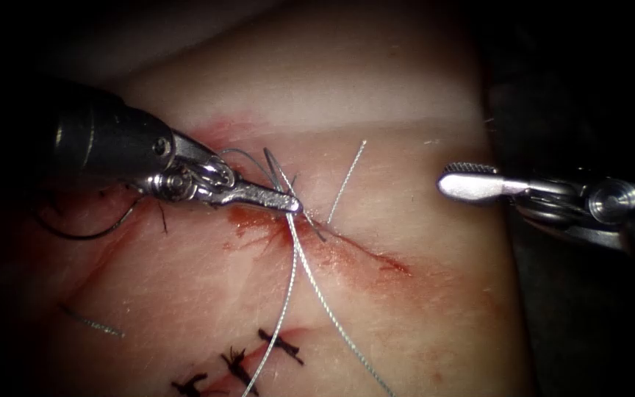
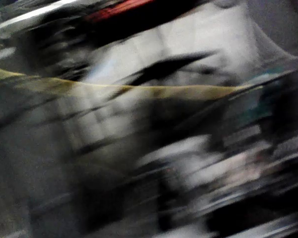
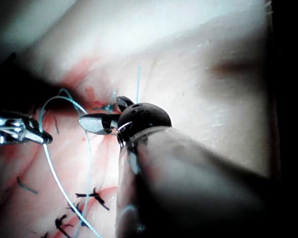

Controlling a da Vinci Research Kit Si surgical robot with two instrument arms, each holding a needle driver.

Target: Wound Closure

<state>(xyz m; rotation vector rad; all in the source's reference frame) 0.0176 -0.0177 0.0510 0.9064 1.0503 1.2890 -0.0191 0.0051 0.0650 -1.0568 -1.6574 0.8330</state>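
Dark shadow sits all around the tissue [image 1: 376,95], which is pale and pink and takes up the middle of the endoscope view. At the far left, a thin dark curved thing [image 1: 82,237] lies on the tissue under the left arm's tool. It looks like the needle, but I cannot tell for sure, and I cannot tell if its tip is in the tissue. No tool holds it. Lower left, a short cut end of thread [image 1: 91,323] lies by itself. The left pincer [image 1: 292,204] comes in from the upper left and is clenched on the pale thread [image 1: 288,294] right at the left end of the cut [image 1: 376,256]. From there two strands of thread run down to the bottom edge, and one short end sticks up toward the upper middle. Red fluid [image 1: 332,250] is smeared along the cut. At the bottom middle, three dark stitches [image 1: 281,345] sit in a row. On the right side of the cut, well apart from the thread, the right pincer [image 1: 453,178] hangs a little bit open and grasps nothing. The right wrist view shows the left pincer [image 3: 42,138] pinching the thread [image 3: 49,163], with the right pincer [image 3: 92,123] near it above the tissue. The left wrist view is too blurred to tell anything.
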